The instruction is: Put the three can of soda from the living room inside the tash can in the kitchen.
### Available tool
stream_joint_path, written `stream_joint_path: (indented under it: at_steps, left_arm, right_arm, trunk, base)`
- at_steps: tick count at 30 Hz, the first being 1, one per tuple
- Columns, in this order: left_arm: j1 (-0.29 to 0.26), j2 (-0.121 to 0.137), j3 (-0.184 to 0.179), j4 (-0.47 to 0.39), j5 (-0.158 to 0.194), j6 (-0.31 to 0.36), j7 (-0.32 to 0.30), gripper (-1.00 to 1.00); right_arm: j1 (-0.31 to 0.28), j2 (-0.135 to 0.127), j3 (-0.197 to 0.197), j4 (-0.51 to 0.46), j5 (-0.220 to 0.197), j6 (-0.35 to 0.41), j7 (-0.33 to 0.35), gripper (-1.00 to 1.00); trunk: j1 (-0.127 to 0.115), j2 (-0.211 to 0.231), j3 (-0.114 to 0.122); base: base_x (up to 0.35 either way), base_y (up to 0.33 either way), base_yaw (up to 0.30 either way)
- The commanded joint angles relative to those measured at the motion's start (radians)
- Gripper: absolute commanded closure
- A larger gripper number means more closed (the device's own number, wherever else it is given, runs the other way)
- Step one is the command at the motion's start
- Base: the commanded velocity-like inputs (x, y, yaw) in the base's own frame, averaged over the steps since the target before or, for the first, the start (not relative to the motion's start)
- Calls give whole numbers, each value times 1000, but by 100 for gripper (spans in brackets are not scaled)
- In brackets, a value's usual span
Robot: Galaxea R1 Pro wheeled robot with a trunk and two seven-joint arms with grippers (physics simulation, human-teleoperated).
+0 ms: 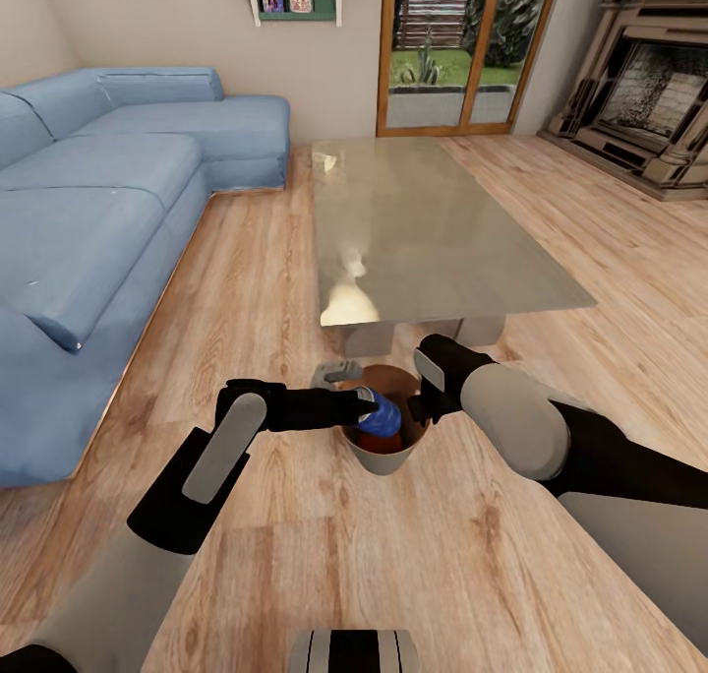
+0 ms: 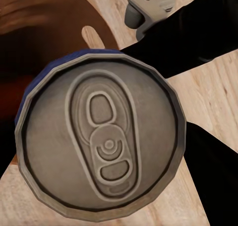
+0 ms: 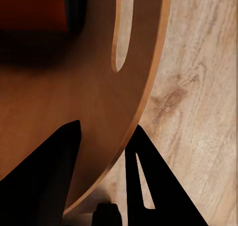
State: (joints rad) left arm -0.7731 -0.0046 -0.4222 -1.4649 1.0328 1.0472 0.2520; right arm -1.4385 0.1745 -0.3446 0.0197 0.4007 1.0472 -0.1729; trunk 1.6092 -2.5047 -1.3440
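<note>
**Blue can held over the bin**

Dark blue can (image 1: 381,416) is gripped in the left hand (image 1: 366,409), just above the tash can's (image 1: 385,457) mouth. The bin's rim (image 3: 141,112) is between the right hand's (image 3: 101,146) open fingers. An orange can (image 1: 377,442) is seen inside.

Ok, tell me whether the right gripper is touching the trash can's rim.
Touching. In the right wrist view the right gripper has one finger inside the trash can wall and one outside, standing apart around its thin rim.
</note>
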Motion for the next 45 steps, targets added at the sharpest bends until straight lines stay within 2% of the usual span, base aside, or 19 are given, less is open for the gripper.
stream_joint_path:
  at_steps: [1, 3, 4, 6, 10, 29, 32, 34, 35, 37, 38, 41, 42, 43, 45]
  left_arm:
    - [0, 0, 0, 0, 0, 0, 0, 100]
    - [0, 0, 0, 1, 0, -5, 0, 100]
    - [0, 1, 0, 1, 0, -12, 0, -100]
    - [0, 4, -1, 1, 0, -37, 0, -100]
    - [0, 6, 0, 1, 0, -47, -1, -100]
    - [0, 10, 1, 1, -2, -53, 1, -100]
    - [2, 19, 4, 2, -3, -54, 2, -100]
    - [4, 39, 5, 5, -3, -62, 3, -100]
    - [9, 79, 6, 8, -3, -94, 6, -100]
    - [10, 103, 6, 8, -3, -112, 8, -100]
    - [12, 129, 6, 9, -3, -126, 10, -100]
    - [21, 171, 7, 10, -11, -145, 16, -100]
    - [33, 196, 8, 13, -40, -167, 23, -100]
    - [40, 205, 9, 17, -61, -178, 27, -100]
    - [62, 225, 11, 45, -150, -210, 43, -100]
  right_arm:
    - [0, 0, -13, 0, -13, 0, 3, 100]
    - [0, 0, -13, 0, -13, 0, 2, 100]
    - [0, 0, -13, 0, -13, 0, 2, 100]
    - [0, 0, -14, 0, -13, 0, 1, 100]
    - [0, 0, -14, 0, -13, 0, 1, 100]
    - [1, 0, -18, 3, -11, 0, 1, 100]
    - [1, 0, -19, 3, -11, 0, 1, 100]
    - [1, 0, -19, 2, -11, 0, 1, 100]
    - [1, -2, -18, 0, -7, 0, 1, 100]
    - [1, -4, -18, -1, -5, 0, 0, 100]
    - [1, -6, -17, -4, -4, 0, 0, 100]
    - [1, -7, -16, -15, -2, 0, 0, 100]
    - [1, -8, -16, -26, -3, 0, 0, 100]
    - [1, -9, -17, -32, -3, 0, 0, 100]
    - [1, -17, -18, -46, -3, 0, 0, 100]
  trunk:
    - [0, 0, 0]
    - [0, 0, 0]
    - [0, 0, 0]
    - [0, 0, 0]
    - [0, 0, 0]
    - [0, 0, 0]
    - [0, 0, 0]
    - [0, 0, 0]
    - [0, 0, 0]
    - [0, 0, 0]
    - [0, 0, 0]
    - [0, 0, 0]
    - [0, 0, 0]
    - [0, 0, 0]
    - [0, 0, 0]
  base:
    - [0, 0, 0]
    - [0, 0, 0]
    - [0, 0, 0]
    - [0, 0, 0]
    - [0, 0, 0]
    - [0, 0, 0]
    - [0, 0, 0]
    - [0, 0, 0]
    - [0, 0, 0]
    - [0, 0, 0]
    - [0, 0, 0]
    - [0, 0, 0]
    - [0, 0, 0]
    - [0, 0, 0]
    - [0, 0, 0]
